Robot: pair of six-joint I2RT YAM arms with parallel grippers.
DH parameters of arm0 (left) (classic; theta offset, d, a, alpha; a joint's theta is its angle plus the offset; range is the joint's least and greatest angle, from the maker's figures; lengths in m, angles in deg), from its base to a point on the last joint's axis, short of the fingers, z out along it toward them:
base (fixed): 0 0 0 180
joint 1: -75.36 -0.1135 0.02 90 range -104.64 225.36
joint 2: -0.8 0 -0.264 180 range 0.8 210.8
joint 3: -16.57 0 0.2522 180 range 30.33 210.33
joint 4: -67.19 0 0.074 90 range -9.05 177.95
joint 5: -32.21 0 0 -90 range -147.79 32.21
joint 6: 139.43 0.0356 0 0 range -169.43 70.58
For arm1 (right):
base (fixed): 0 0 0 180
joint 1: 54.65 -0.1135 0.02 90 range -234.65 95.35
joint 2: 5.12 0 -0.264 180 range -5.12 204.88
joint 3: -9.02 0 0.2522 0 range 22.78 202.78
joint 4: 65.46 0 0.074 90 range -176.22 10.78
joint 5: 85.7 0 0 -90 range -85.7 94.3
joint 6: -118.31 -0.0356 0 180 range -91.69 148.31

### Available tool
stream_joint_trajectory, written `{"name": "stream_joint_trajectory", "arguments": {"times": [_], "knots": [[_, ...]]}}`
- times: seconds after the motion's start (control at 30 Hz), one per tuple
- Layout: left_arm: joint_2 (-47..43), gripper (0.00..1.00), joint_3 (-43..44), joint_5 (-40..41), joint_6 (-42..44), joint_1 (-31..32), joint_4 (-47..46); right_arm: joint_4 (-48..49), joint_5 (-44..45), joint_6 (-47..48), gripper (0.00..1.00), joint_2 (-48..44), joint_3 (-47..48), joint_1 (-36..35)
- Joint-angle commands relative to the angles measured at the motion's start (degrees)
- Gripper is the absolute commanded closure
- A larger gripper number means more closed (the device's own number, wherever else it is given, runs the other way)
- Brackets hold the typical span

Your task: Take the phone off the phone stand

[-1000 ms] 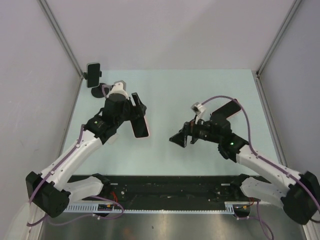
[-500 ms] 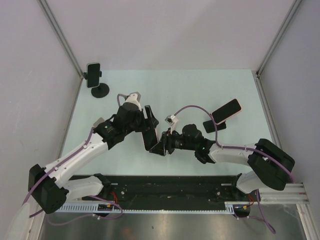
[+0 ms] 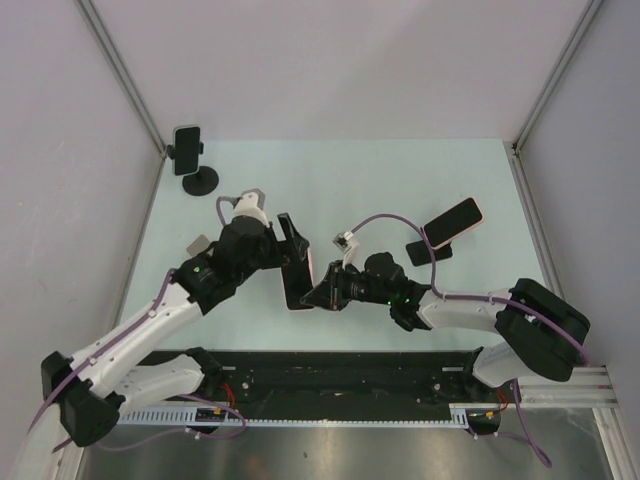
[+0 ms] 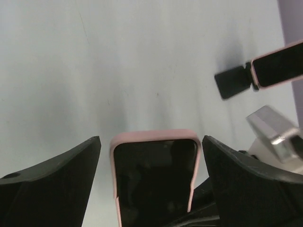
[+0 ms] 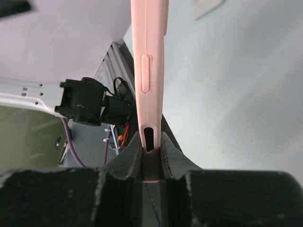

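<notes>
Phone [image 3: 297, 282], pink case, is held on edge over mid tabletop [image 3: 400, 180], well apart from the far-left phone stand [image 3: 197, 180]. Right gripper [image 5: 150, 142] jaws clenched on its rim. Left gripper [image 4: 151, 139] jaws straddle it with gaps showing, so released. Removal looks done; probably only set-down left.

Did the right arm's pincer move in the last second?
Yes. The right pincer went left, away from the phone stand on the right, and now pinches the pink phone mid-table.
</notes>
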Motion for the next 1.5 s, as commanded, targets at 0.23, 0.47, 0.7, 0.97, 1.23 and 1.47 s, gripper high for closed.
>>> {"name": "stream_joint_trajectory", "arguments": {"times": [0.23,0.47,0.7,0.97,1.23,1.47], "knots": [[-21.10,0.00,-0.03,30.15,14.16,-0.59,-3.29,-4.71,4.85,-16.55,1.00,2.90,-1.28,0.45],[-29.28,0.00,-2.13,43.52,25.35,-0.68,-3.55,2.31,3.88,-25.60,1.00,12.73,-1.19,0.27],[-32.46,0.00,-9.96,47.06,27.11,-1.55,-4.87,4.00,5.72,-30.62,1.00,16.97,-1.28,-0.87],[-31.14,0.00,-9.96,40.73,26.32,-7.70,-5.05,-2.95,8.71,-31.59,0.77,14.52,-1.19,-1.75],[-31.23,0.00,-10.31,36.94,24.92,-12.01,-4.96,-11.55,10.47,-30.45,0.26,10.39,-1.28,-1.75],[-29.65,0.00,-10.40,36.77,24.74,-12.28,-4.87,-22.27,15.55,-27.29,0.00,2.66,-1.28,-1.84]]}}
